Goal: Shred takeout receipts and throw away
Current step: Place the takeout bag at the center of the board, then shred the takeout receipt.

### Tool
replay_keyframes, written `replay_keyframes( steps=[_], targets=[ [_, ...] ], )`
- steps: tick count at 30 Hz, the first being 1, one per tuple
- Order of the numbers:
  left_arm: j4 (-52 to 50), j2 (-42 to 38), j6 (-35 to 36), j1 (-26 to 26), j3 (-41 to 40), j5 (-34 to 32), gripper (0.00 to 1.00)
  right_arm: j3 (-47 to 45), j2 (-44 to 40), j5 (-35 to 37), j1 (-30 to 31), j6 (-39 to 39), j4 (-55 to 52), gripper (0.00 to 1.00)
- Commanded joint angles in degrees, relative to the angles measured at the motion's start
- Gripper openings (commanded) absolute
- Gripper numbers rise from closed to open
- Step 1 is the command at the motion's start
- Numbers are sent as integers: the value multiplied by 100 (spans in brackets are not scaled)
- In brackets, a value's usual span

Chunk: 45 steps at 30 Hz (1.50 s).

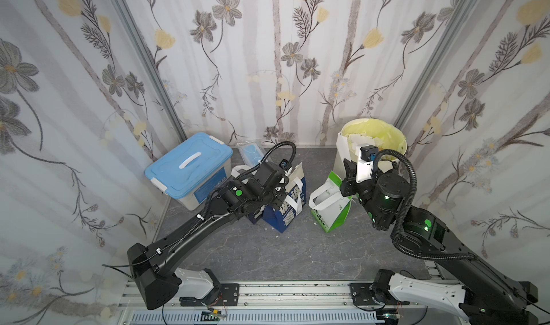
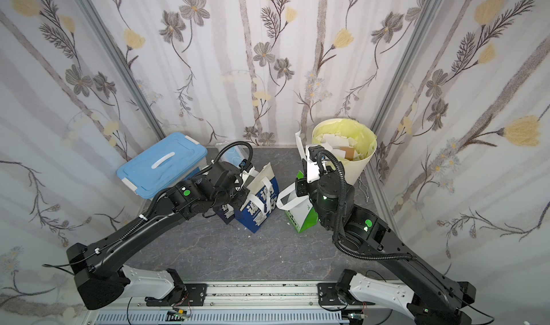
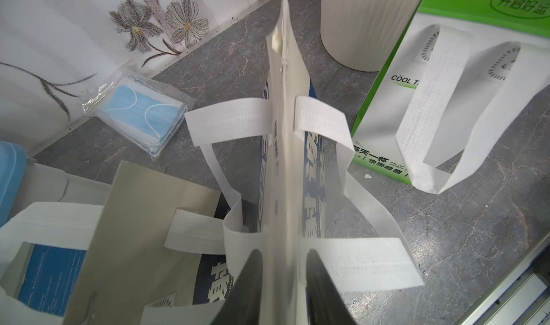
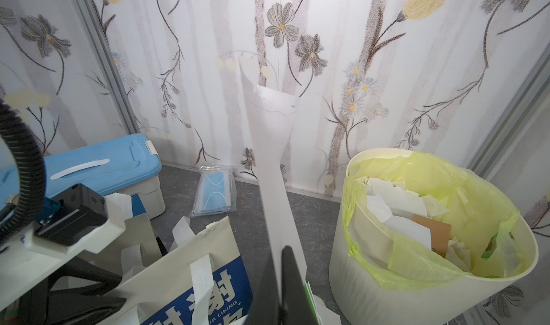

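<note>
— Where is the receipt point(image 2: 300, 143)?
— Mid-frame in a top view, beside the bin point(image 2: 363, 165), pinched in the closed right gripper point(image 4: 281, 252). Now the left gripper point(image 3: 284, 258) is half open astride the bag point(image 3: 312, 160) edge. Better it grips the free end and tears over the bin.

Front tabletop point(image 1: 268, 258) open (bare stone); blue bag point(image 1: 282, 219), green bag point(image 1: 333, 216), bin point(image 2: 361, 167) crowd the back.

Pale wallpaper walls point(image 1: 268, 55) printed with grey and yellow flowers close the space from 9 through 12 to 3 o'clock, silver metal posts point(image 1: 147, 58) mark the corners at 11 and 1 o'clock, and a dark grey marbled floor point(image 1: 282, 255) spreads, evenly lit, to a metal rail point(image 1: 282, 292) at 6 o'clock
</note>
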Motion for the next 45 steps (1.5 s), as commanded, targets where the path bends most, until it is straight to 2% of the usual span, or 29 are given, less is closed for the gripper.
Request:
replay_keyframes(
  steps=[1, 5, 9, 15, 20, 24, 28, 33, 37, 45],
  targets=[
    [109, 4, -8, -9, 34, 35, 42, 4, -4, 1, 8, 42, -20, 0],
    [142, -47, -17, -9, 28, 155, 50, 13, -12, -22, 8, 25, -55, 0],
    [234, -244, -91, -6, 98, 191, 54, 30, -27, -114, 8, -54, -90, 0],
    [389, -735, 55, -2, 178, 254, 61, 102, 42, -849, 26, -183, -301, 0],
    [563, -1169, 464, 13, 565, 500, 66, 207, 90, -2838, 16, 53, -627, 0],
    [590, -1349, 759, 33, 879, 1068, 77, 211, 201, -4268, 12, 466, -846, 0],
    [468, -1323, 909, 83, 1206, 2029, 82, 232, 351, -5200, 14, 784, -1052, 0],
    [587, -1240, 1004, 162, 1301, 3325, 90, 384, 561, -5876, 15, 932, -1289, 0],
    [540, -1108, 1071, 234, 1253, 3844, 89, 468, 611, -6146, 17, 965, -1303, 0],
    [872, -963, 550, 351, 1024, 4661, 61, 603, 703, -5895, 11, 925, -1433, 0]
  ],
)
